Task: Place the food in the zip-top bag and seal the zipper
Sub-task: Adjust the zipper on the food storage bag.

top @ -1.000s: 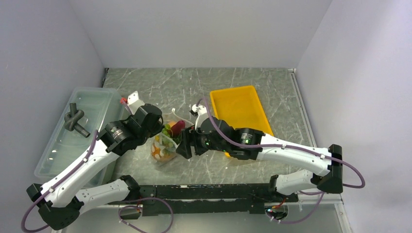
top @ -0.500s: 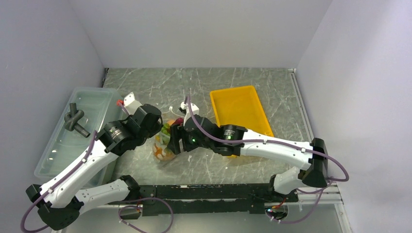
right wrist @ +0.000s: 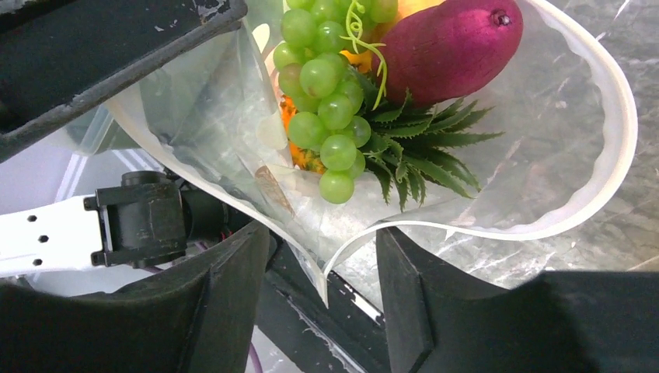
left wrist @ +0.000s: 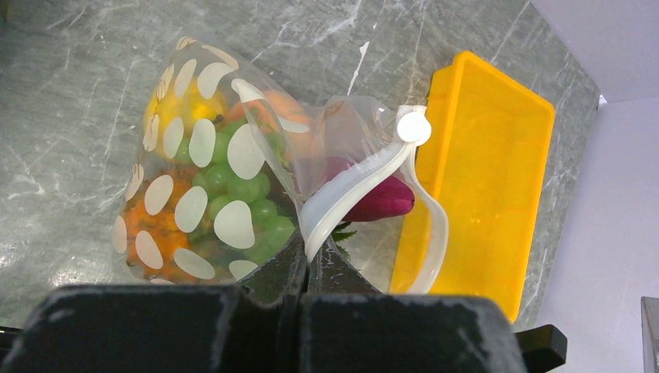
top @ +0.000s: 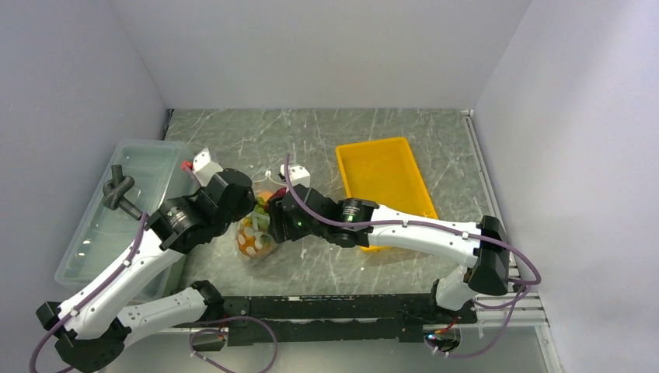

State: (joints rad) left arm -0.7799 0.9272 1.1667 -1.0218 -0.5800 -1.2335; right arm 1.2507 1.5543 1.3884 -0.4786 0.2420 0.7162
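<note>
1. The clear crinkly plastic bag printed with white round dots [top: 250, 239] hangs from the left pincer above the grey marbled table [top: 326, 132], near the left side of the shallow yellow plastic tray [top: 385, 175] as the overhead view shows it.
2. The bag's mouth faces up. Its narrow whitish zipper strip [left wrist: 365, 175] gapes in an open loop, unsealed, with a small white round disc [left wrist: 413, 128] at the end nearest the tray.
3. The left pincer [left wrist: 305, 256] is clamped tight on the zipper strip at the corner of the mouth farthest from the tray.
4. The right pincer [right wrist: 322, 256] stands with its jaws apart. The edge of the bag's mouth runs through the gap, and neither finger clearly presses it.
5. Toy food sits inside the bag: a green grape-like bunch [right wrist: 326, 101], a smooth dark red-purple piece [right wrist: 451, 50] right at the mouth on the tray side, and the green spiky crown [right wrist: 412, 151] of an orange pineapple beneath them.
6. More orange and yellow shapes show through the dotted film at the end away from the tray, too blurred to name.
7. A translucent lidded bin [top: 148, 167] stands well to the left of the tray, beyond the bag.
</note>
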